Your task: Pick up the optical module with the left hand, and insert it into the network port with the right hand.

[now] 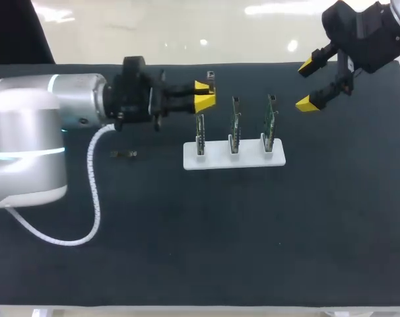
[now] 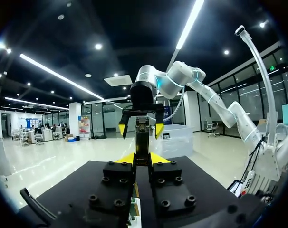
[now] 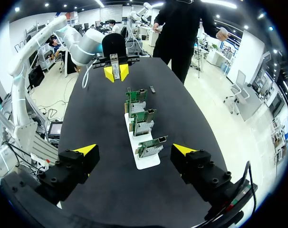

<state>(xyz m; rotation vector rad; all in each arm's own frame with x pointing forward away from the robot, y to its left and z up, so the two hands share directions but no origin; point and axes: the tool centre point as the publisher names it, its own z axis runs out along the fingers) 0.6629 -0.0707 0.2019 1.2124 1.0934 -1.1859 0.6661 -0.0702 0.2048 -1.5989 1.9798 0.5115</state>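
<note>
The left arm (image 1: pixel 68 99) lies level over the table, its left gripper (image 1: pixel 203 94) clamped on one upright optical module (image 1: pixel 211 80), seemingly just above the end one of three network cards (image 1: pixel 200 129), while the right gripper (image 1: pixel 307 84) hangs beyond them, fingers wide apart.

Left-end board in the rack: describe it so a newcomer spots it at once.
On the black table stands a white rack holding three upright green boards in a row. Take the end board on the left arm's side. It alone sits close to the left pincer, which grips the optical module.
</note>
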